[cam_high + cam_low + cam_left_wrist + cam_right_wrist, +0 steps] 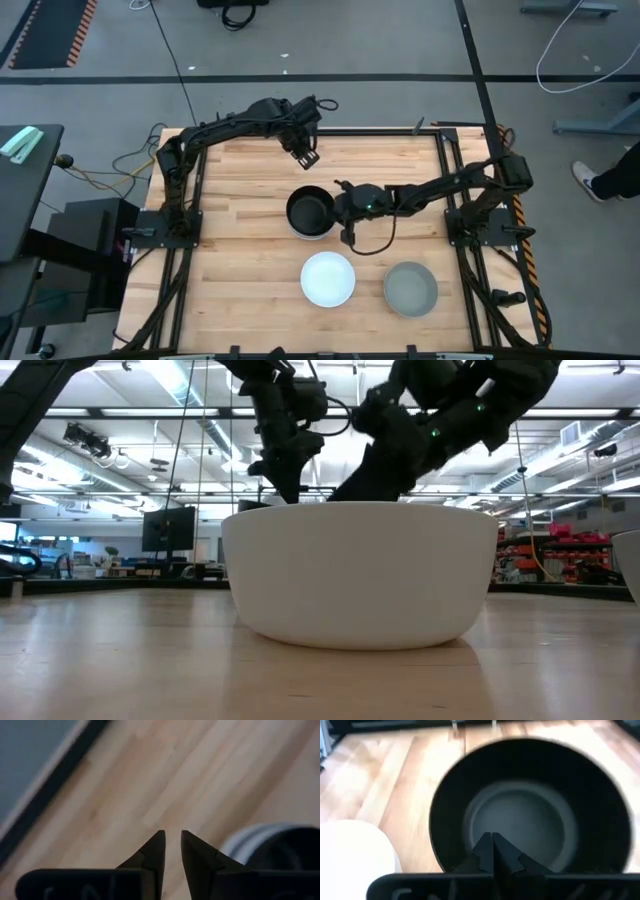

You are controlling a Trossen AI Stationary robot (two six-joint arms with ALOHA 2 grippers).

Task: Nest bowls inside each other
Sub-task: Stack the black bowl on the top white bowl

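Note:
A black bowl point(309, 211) sits nested in a white bowl whose rim point(313, 235) shows under it at mid-table; the pair also shows in the left wrist view point(280, 852). A white bowl point(328, 279) and a light grey bowl point(410, 289) stand apart near the front edge. My right gripper point(340, 207) is shut at the black bowl's right rim, its fingertips point(492, 842) over the bowl's inside point(530, 820). My left gripper point(306, 156) hangs over bare wood beyond the stack, open by a narrow gap point(172, 845), and empty. The other bowls are not in the left wrist view. My right gripper points slanting down from the table's right at the black bowl's right rim point(331, 208). Its own fingers hide that part of the rim in the wrist view, so I cannot tell whether it touches the bowl.
In the low view the white bowl point(360, 575) fills the foreground and hides the stack behind it. Bare wooden table point(230, 260) lies to the left of the bowls. A person's shoe and leg point(600, 180) show on the floor beyond the right edge.

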